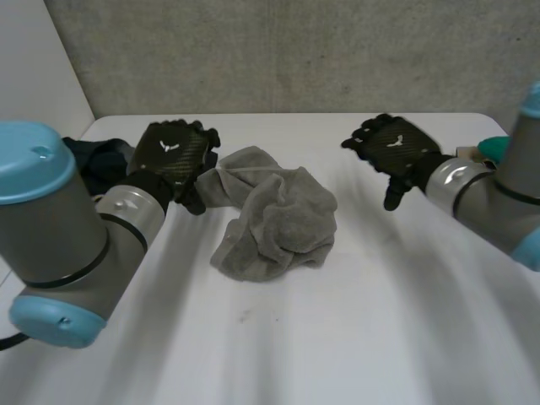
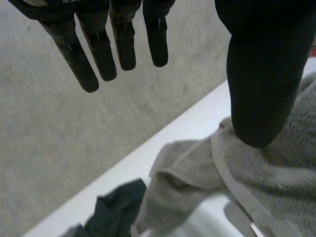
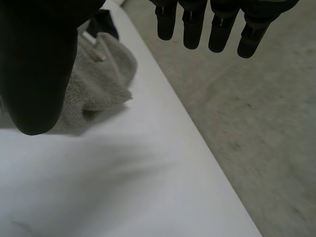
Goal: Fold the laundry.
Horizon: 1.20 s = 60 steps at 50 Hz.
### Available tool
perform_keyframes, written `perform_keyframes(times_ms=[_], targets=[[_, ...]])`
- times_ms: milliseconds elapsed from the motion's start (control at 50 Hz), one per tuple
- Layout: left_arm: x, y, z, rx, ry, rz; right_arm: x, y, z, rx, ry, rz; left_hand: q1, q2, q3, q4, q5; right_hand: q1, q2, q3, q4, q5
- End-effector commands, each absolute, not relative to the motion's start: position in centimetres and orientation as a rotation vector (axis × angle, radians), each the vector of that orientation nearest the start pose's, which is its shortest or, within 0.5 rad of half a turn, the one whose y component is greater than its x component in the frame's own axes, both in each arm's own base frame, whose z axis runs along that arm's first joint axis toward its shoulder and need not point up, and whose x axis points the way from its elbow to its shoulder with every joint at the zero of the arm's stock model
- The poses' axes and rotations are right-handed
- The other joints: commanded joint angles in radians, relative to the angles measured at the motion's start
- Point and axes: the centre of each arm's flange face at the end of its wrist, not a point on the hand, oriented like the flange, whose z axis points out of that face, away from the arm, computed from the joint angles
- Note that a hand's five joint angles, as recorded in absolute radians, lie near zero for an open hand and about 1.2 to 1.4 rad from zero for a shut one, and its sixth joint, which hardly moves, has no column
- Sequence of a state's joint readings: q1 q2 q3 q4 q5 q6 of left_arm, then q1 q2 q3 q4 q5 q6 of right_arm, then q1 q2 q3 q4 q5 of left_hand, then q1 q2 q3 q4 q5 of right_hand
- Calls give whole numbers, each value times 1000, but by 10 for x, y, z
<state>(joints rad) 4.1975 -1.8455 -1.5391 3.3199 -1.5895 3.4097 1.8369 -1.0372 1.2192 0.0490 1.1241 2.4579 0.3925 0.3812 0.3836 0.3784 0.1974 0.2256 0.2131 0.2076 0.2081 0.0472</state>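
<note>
Crumpled grey terry towel (image 1: pixel 274 224) lay unspread on the white surface (image 1: pixel 380 337). Left robot hand (image 1: pixel 173 154) and right robot hand (image 1: pixel 393 145) were open, empty; edge-grasping seemed next.

Soft, even light lies on the white bench (image 1: pixel 380 337), bright without glare. The grey towel (image 1: pixel 278 215) at centre frame throws only a thin, faint shadow along its lower edge. In the left wrist view the left hand (image 2: pixel 264 74) is near-black, its fingers (image 2: pixel 79 64) dark against the paler wall (image 2: pixel 59 148).
</note>
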Motion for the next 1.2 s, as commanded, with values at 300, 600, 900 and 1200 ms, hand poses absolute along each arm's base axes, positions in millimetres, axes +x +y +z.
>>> perform_keyframes(times_ms=[300,600,900,1200], targets=[[-347,-269,139,1190,2496,-2046,334,-356,121,-1610,1649,-1802,220,231,229,234,240,120,133,138,138,124],[-363,-261,175,1172,2379,-2206,326,-344,174,-1603,1605,-1918,1004,1015,1013,1018,1024,1171,1183,1189,1188,1175],[-317,-237,285,826,2107,-2425,277,-269,284,-1525,1863,-2015,1004,1015,1013,1018,1024,1171,1183,1189,1188,1175],[-342,-219,195,1290,2373,-2191,270,-235,265,-1585,1919,-1859,-150,-138,-141,-136,-129,1171,1183,1189,1188,1175]])
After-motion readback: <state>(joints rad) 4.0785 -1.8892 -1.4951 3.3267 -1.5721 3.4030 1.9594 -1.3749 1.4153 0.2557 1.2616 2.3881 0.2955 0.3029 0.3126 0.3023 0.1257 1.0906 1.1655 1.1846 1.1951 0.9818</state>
